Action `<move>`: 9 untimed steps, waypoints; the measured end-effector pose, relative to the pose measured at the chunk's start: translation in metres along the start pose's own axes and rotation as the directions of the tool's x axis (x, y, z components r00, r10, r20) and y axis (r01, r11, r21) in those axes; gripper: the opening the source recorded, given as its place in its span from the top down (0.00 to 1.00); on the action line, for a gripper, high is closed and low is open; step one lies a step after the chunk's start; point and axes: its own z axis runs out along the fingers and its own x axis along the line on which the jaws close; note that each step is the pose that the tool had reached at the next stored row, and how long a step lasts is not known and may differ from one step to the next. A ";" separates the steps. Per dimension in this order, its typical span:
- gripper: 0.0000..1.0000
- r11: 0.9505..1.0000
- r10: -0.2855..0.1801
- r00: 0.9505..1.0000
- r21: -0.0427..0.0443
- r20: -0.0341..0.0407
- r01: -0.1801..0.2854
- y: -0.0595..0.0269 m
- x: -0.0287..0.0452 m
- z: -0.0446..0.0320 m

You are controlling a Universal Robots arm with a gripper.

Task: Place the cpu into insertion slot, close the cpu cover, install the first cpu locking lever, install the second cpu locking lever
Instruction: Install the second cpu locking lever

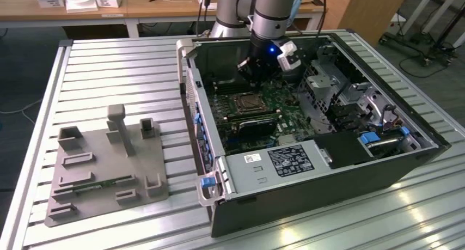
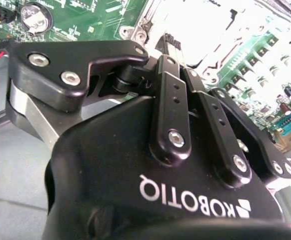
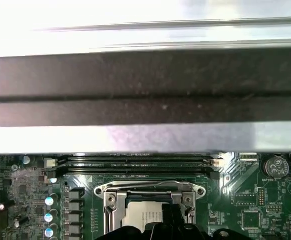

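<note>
In the exterior view my gripper [image 1: 254,75] hangs inside the open computer case, just behind the insertion slot [image 1: 247,103] on the green board. The first wrist view has the dark fingertips of the gripper [image 3: 171,220] close together over the slot. The silver cpu cover [image 3: 150,190] lies flat on the slot, and a pale surface, the cpu [image 3: 135,216], shows through its window. A thin wire bar runs along the cover's edge. In the second wrist view the gripper [image 2: 168,42] points at the brightly lit slot [image 2: 200,30]. Nothing shows between the fingers.
The case [image 1: 305,206] lies open on a slatted metal table [image 1: 116,70]. Long black memory slots [image 3: 140,162] run beside the socket. A labelled silver box [image 1: 291,160] and drive cages [image 1: 341,92] crowd the case. A grey fixture [image 1: 109,163] stands at the exterior view's left.
</note>
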 end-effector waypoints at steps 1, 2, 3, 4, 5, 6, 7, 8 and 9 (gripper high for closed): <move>0.90 1.000 0.000 1.000 0.000 0.000 0.000 0.0000 0.0000 -0.0007; 0.90 1.000 0.000 1.000 0.000 0.000 0.000 0.0001 -0.0001 -0.0009; 0.90 1.000 0.000 1.000 0.000 0.000 0.000 0.0000 -0.0001 -0.0011; 0.90 1.000 0.000 1.000 0.000 0.000 0.000 -0.0003 -0.0001 -0.0012; 0.90 1.000 0.000 1.000 0.000 0.000 0.000 -0.0008 -0.0002 -0.0012; 0.90 1.000 0.000 1.000 0.000 0.000 0.000 -0.0015 -0.0003 -0.0012; 0.90 1.000 0.000 1.000 0.000 0.000 0.000 -0.0024 -0.0006 -0.0012; 0.90 1.000 0.000 1.000 0.000 0.000 0.000 -0.0036 -0.0011 -0.0012; 0.90 1.000 0.000 1.000 0.000 0.000 0.000 -0.0048 -0.0016 -0.0012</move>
